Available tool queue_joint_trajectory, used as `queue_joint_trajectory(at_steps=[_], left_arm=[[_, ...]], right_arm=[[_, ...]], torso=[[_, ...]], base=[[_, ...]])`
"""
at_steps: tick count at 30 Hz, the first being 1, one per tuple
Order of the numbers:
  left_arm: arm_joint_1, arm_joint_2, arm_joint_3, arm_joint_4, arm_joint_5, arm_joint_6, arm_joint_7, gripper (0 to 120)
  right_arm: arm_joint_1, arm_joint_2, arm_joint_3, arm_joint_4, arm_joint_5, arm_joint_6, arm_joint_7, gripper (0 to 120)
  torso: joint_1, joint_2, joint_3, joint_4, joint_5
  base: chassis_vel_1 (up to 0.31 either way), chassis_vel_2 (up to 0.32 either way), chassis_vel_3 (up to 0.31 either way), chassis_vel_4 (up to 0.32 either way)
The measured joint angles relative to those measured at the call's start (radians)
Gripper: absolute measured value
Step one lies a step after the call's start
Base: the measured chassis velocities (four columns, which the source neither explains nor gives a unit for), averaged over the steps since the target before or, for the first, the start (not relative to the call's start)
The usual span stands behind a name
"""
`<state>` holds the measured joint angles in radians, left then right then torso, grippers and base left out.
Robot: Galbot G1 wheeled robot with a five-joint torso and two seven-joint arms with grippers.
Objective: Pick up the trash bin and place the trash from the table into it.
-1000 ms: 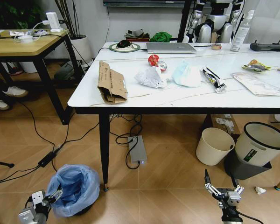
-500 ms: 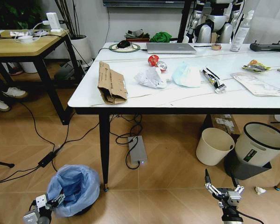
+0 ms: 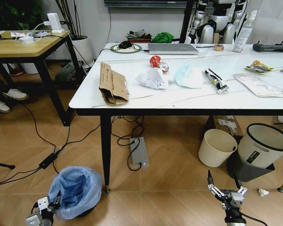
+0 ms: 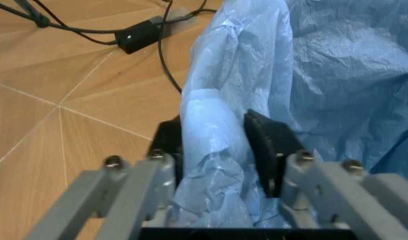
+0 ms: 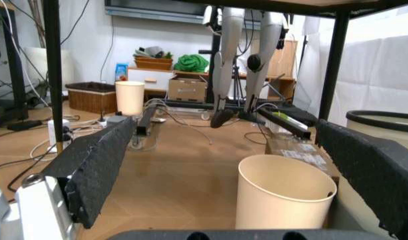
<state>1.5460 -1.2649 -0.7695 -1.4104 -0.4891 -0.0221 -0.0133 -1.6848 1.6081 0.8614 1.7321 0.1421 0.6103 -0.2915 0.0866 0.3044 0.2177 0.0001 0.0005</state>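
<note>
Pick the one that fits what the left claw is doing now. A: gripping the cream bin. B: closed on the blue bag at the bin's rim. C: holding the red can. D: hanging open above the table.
B: the left claw has a fold of the blue bag pinched between its fingers, down on the floor by the bin.

1. Left gripper [image 4: 215, 145]: dark pads either side of a fold of blue bag, pinching it.
2. Trash bin [image 4: 337, 75]: crinkled blue liner billows beyond the fingers.
3. Wooden floor [image 4: 50, 110]; black cable [image 4: 165, 60] and power brick [image 4: 138, 38] beside bag.
</note>
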Motion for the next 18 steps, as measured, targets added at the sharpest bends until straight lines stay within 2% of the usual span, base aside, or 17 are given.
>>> queue_joint_trajectory(at_steps=[2,3,5,7,14,18], left_arm=[[0.000,0.000,0.000,0.001,-0.001,0.000,0.000,20],[0.000,0.000,0.000,0.001,-0.001,0.000,0.000,20],[0.001,0.000,0.000,0.002,-0.002,0.000,0.003,5],[0.001,0.000,0.000,0.001,-0.003,0.000,0.006,0],[0.023,0.006,0.003,-0.012,-0.002,-0.015,0.033,0],[0.085,0.017,0.015,-0.071,-0.003,-0.023,0.057,0]], right_arm=[[0.002,0.000,0.000,0.000,0.000,-0.001,0.000,100],[0.002,0.000,0.000,0.000,0.000,-0.001,0.000,100],[0.003,0.000,0.000,-0.001,-0.001,-0.003,0.000,100],[0.004,0.000,-0.001,-0.002,-0.001,-0.003,0.000,100],[0.004,0.000,0.000,-0.002,-0.001,-0.004,0.000,100],[0.004,0.000,0.002,-0.002,-0.002,-0.004,0.000,100]], torso=[[0.000,0.000,0.000,0.0000,-0.0002],[0.000,0.000,0.000,0.0000,-0.0002],[0.000,0.000,0.000,0.0000,-0.0008],[0.000,0.001,0.000,0.0000,-0.0005],[0.000,0.001,0.001,-0.0003,-0.0013],[0.000,0.001,0.001,-0.0004,-0.0011]], base=[[0.000,0.000,0.000,0.000],[0.000,0.000,0.000,0.000],[0.000,0.000,0.000,0.000],[0.000,0.000,0.000,0.000],[0.000,0.000,0.000,0.000],[0.000,0.000,0.000,0.000]])
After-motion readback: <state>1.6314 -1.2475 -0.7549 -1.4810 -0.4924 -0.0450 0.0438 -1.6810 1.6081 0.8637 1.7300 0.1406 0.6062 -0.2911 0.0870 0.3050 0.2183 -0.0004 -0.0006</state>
